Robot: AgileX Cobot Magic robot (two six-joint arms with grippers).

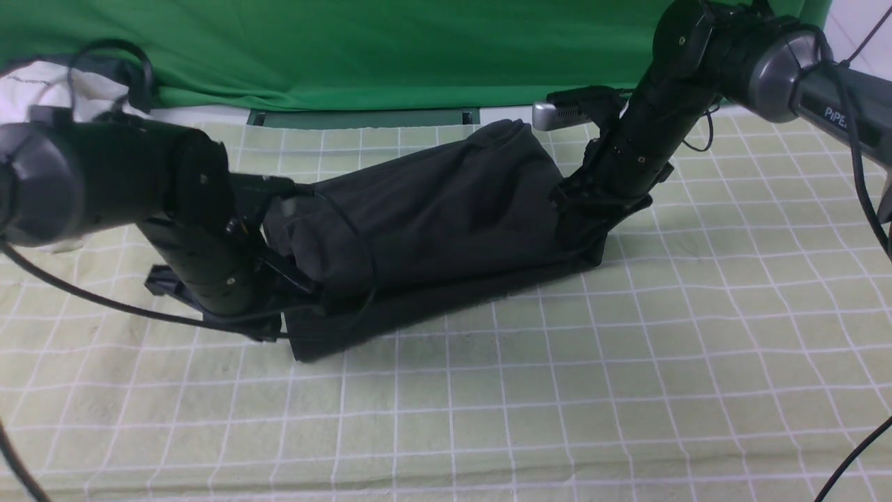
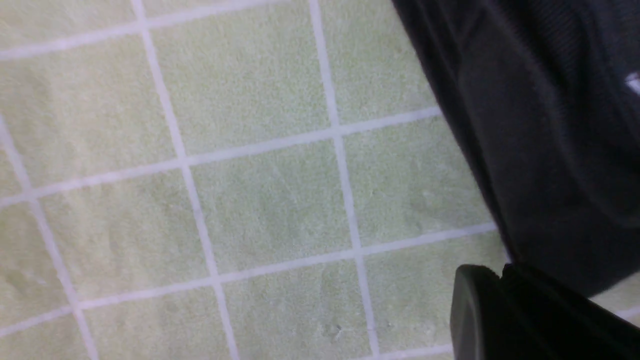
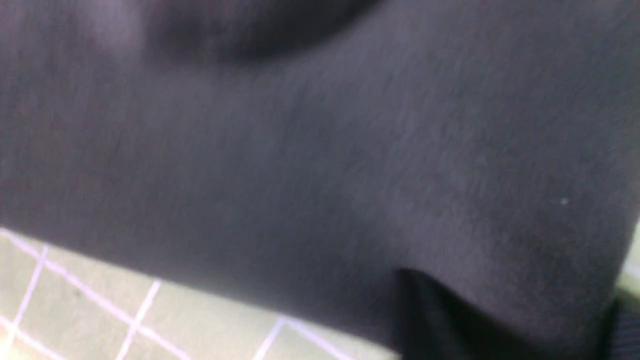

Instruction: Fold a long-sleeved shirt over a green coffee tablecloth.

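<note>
The black long-sleeved shirt (image 1: 432,216) lies as a long bundle on the green coffee tablecloth (image 1: 627,362), its upper layer raised into a hump between both arms. My left gripper (image 1: 296,275) is at the bundle's near left end, shut on the fabric. In the left wrist view one dark finger (image 2: 480,310) shows with the shirt (image 2: 550,125) hanging beside it over the tablecloth (image 2: 225,200). My right gripper (image 1: 582,209) is buried in the far right end. The right wrist view is filled by the shirt (image 3: 320,150); fabric hides how those jaws stand.
A bright green backdrop (image 1: 348,49) hangs behind the table. A white garment (image 1: 35,87) lies at the back left, behind my left arm. Cables trail from both arms. Grid-lined cloth stretches out in front of the shirt and to its right.
</note>
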